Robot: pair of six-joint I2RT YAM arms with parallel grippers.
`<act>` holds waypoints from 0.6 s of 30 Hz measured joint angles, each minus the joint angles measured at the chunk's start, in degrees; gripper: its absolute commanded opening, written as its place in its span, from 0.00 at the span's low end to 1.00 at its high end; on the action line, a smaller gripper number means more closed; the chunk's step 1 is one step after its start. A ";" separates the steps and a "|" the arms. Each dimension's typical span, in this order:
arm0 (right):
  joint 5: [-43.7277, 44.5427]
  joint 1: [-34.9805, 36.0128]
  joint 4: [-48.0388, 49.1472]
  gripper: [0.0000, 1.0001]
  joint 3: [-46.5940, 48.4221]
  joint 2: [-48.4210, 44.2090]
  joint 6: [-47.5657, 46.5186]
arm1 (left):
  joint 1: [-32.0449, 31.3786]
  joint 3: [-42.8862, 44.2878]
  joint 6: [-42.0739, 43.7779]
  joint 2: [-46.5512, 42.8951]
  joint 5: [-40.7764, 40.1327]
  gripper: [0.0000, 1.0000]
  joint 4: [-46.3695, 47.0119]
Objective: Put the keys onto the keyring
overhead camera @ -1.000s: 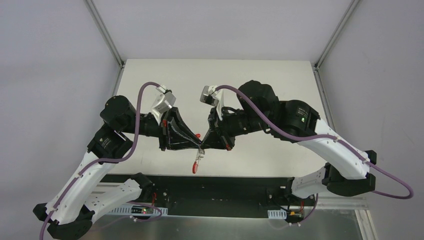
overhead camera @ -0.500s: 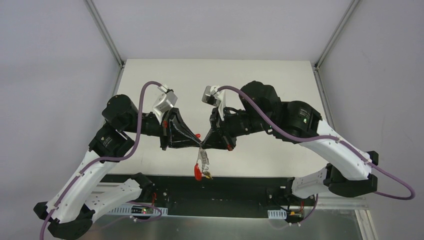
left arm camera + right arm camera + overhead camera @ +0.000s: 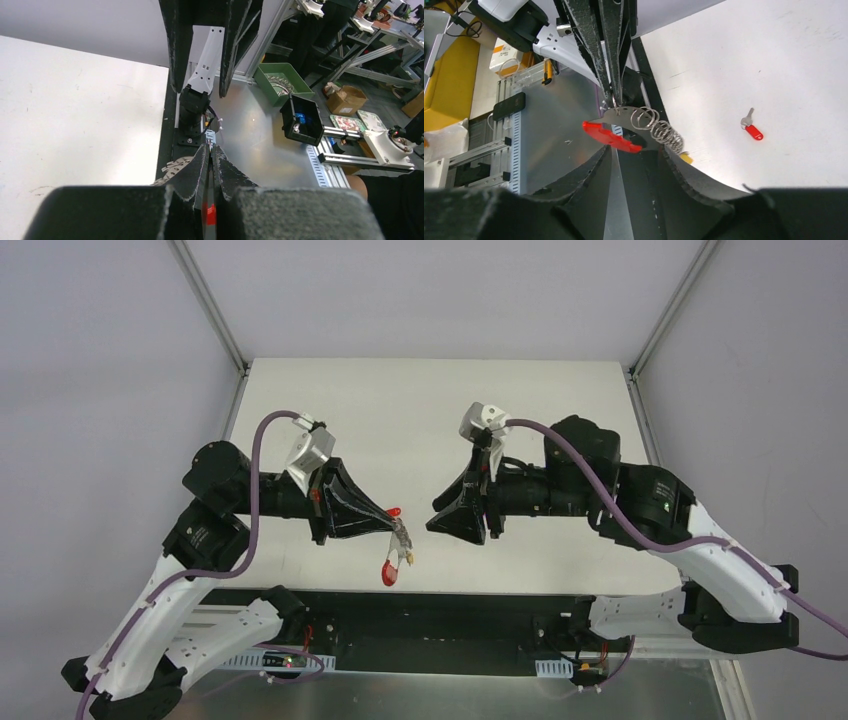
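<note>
My left gripper point(image 3: 396, 530) is shut on the keyring point(image 3: 400, 543) and holds it above the table's near edge. In the right wrist view the keyring point(image 3: 659, 127) shows as a coil of silvery rings with a thick red curved loop point(image 3: 611, 136) and a yellow tag point(image 3: 686, 159) hanging from it. The red loop also hangs low in the top view point(image 3: 388, 575). A silvery key with a red tag point(image 3: 751, 130) lies on the table, also seen from the top point(image 3: 393, 511). My right gripper point(image 3: 437, 523) is open and empty, just right of the keyring.
The white table point(image 3: 440, 410) ends at a black strip point(image 3: 430, 605) along the near edge, under the hanging keyring. In the left wrist view my left gripper point(image 3: 211, 150) is shut and faces the right gripper's open fingers point(image 3: 175, 45). Grey walls stand left and right.
My right gripper has let go, opened and drawn back to the right. The keyring now hangs from the left gripper alone, and the left arm has shifted slightly left.
</note>
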 measured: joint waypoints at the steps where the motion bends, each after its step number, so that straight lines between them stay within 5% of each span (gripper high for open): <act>1: 0.68 0.00 0.33 0.45 -0.28 -0.57 -0.04 | 0.00 0.00 0.46 -0.17 -0.02 0.00 0.02; 18: 9.49 -5.20 2.38 0.47 -7.56 0.85 -1.31 | 0.00 -1.55 11.37 -4.48 -3.19 0.00 -1.81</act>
